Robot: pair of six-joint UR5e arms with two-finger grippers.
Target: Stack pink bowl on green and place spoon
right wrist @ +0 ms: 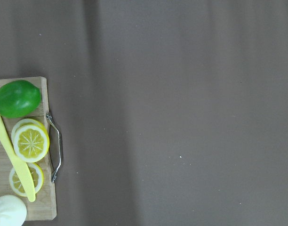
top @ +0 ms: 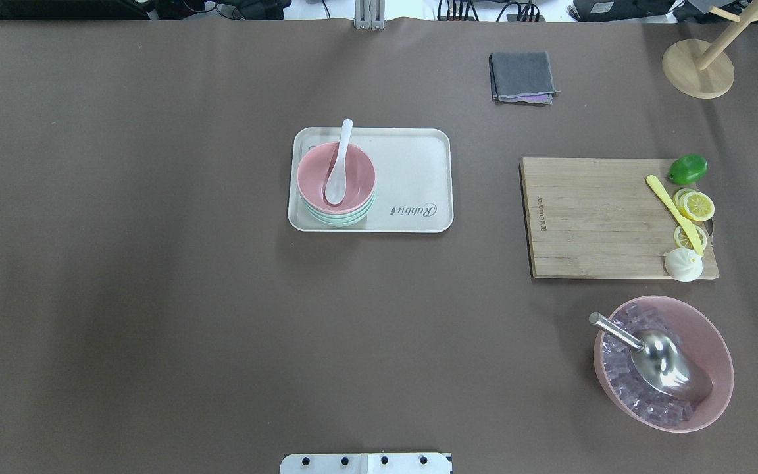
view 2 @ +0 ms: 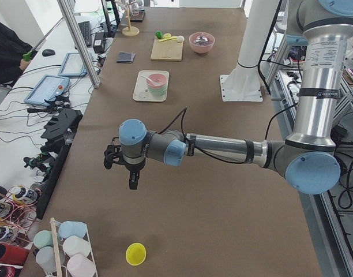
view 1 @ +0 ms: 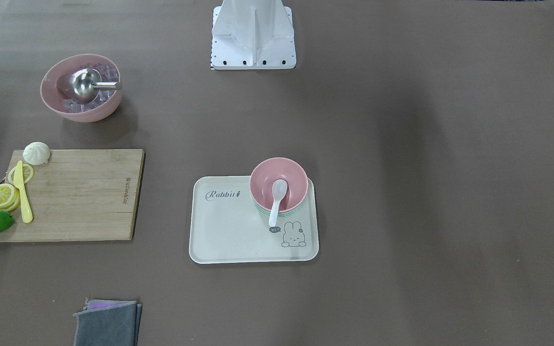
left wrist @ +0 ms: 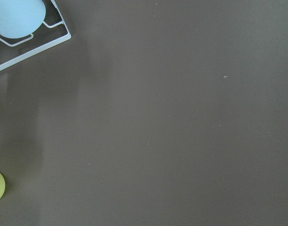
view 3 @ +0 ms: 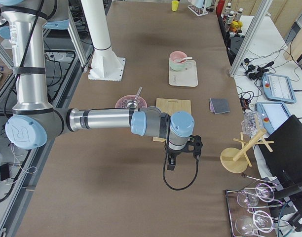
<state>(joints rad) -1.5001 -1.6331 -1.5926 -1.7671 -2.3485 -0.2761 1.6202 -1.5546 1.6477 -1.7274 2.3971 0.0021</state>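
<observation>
Pink bowl (view 1: 263, 179) nested on green bowl (view 1: 263, 210) in a corner of cream tray (view 1: 229, 233) marked "Rabbit", by a bunny drawing saying "hi~". White spoon (view 1: 277, 196) inside, handle over rim. Left gripper (view 2: 130, 182) and right gripper (view 3: 171, 164) off at table ends; cannot tell whether fingers apart or together.

Left gripper (view 2: 133, 182), right gripper (view 3: 170, 165) downward, far apart.

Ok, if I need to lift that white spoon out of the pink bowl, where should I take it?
Take the spoon by the handle end that juts past the pink bowl rim over the tray, on the side away from the robot. Come straight down and close across its narrow width. The scoop sits low inside the bowl's walls, so there is probably less room there.
</observation>
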